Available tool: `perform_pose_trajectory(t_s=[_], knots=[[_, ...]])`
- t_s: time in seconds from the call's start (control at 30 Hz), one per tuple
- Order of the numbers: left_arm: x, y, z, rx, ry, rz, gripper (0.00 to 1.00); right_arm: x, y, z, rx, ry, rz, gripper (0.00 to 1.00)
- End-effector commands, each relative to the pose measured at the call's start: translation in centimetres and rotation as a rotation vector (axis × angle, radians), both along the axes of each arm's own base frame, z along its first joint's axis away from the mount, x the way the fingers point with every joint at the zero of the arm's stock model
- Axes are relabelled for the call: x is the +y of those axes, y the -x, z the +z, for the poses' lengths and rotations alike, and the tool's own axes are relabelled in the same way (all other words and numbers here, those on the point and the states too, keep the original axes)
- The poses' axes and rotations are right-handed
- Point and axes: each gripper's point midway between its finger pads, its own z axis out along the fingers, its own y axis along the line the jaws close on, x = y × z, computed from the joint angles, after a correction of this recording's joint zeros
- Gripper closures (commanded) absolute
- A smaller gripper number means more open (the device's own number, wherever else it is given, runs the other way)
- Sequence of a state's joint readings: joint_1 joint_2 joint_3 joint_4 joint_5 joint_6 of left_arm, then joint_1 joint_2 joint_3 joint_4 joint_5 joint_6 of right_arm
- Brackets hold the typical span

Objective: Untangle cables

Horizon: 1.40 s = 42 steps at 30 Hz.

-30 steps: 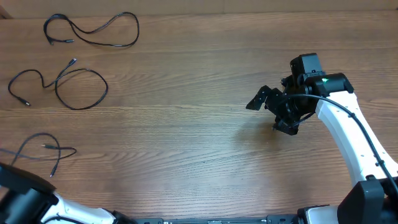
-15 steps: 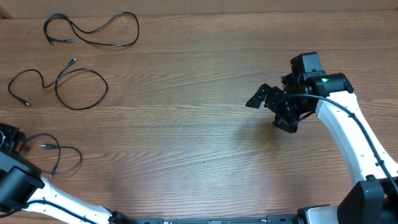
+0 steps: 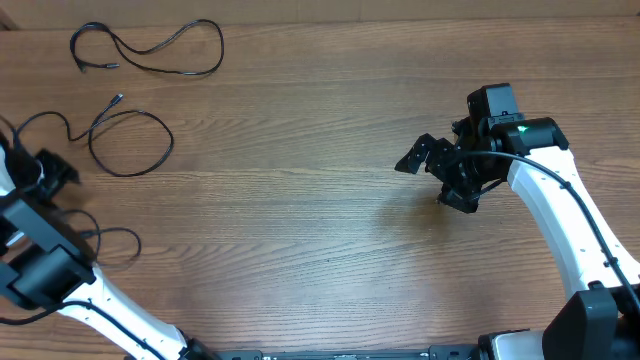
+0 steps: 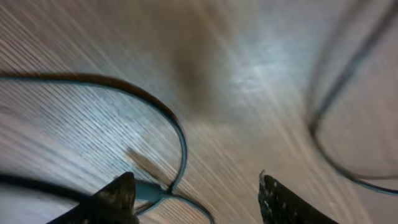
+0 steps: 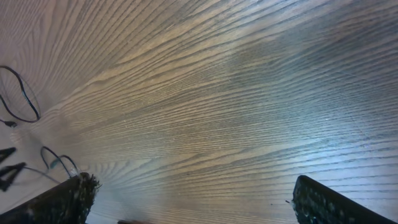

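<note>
my left gripper [image 4: 194,200] has its fingers spread wide and holds nothing. it hangs just above the nearest cable [image 4: 180,134], whose loop curls on the table [image 4: 249,68] between them. my right gripper [image 5: 193,202] is spread and empty too, well apart. the middle cable [image 3: 171,140] and far cable [image 3: 221,48] lie separate, but i judge the sorting still under way. the next move calls for lifting clear without snagging.
</note>
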State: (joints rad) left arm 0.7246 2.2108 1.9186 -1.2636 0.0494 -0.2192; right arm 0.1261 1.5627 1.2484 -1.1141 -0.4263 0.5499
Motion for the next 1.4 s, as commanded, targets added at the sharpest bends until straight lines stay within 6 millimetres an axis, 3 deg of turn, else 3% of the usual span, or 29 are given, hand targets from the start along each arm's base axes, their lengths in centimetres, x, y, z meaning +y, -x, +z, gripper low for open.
perform_pose_trajectory(t_s=[0.0, 0.13, 0.27, 0.37, 0.47, 0.63, 0.77, 0.87, 1.07, 1.27, 1.37], knots=[[2.4, 0.0, 3.8, 0.008, -0.113, 0.063, 0.29, 0.1, -0.6, 0.6, -0.028, 0.003, 0.005, 0.0], [3.5, 1.2, 5.8, 0.025, -0.141, 0.151, 0.37, 0.1, -0.6, 0.6, -0.029, 0.003, 0.005, 0.0], [4.1, 2.7, 5.6, 0.047, -0.121, 0.219, 0.37, 0.1, -0.6, 0.6, -0.028, 0.003, 0.005, 0.0], [3.7, 2.6, 5.4, 0.03, -0.088, 0.214, 0.56, 0.1, -0.6, 0.6, -0.031, 0.002, 0.005, 0.0], [2.4, 1.1, 4.8, -0.037, -0.009, 0.183, 0.63, 0.2, -0.8, 0.7, -0.037, 0.001, 0.005, 0.0], [-1.5, -2.9, 3.5, -0.168, 0.138, 0.044, 0.59, 0.2, -1.0, 0.7, -0.047, 0.0, 0.004, 0.0], [-4.0, -3.7, 1.4, -0.112, 0.135, -0.022, 0.64, 0.2, -1.0, 0.7, -0.046, 0.0, 0.004, 0.0], [-7.5, -4.7, -1.0, -0.072, 0.148, -0.102, 0.63, 0.2, -1.0, 0.7, -0.047, -0.001, 0.004, 0.0], [-11.7, -6.5, -1.9, -0.055, 0.13, -0.271, 0.55, 0.2, -0.8, 0.7, -0.04, 0.0, 0.004, 0.0], [-10.6, -4.5, -2.2, 0.142, -0.078, -0.17, 0.58, 0.2, -0.7, 0.7, -0.034, 0.001, 0.005, 0.0], [-10.8, -3.2, -2.9, 0.194, -0.078, -0.156, 0.57, 0.1, -0.6, 0.6, -0.028, 0.002, 0.005, 0.0]])
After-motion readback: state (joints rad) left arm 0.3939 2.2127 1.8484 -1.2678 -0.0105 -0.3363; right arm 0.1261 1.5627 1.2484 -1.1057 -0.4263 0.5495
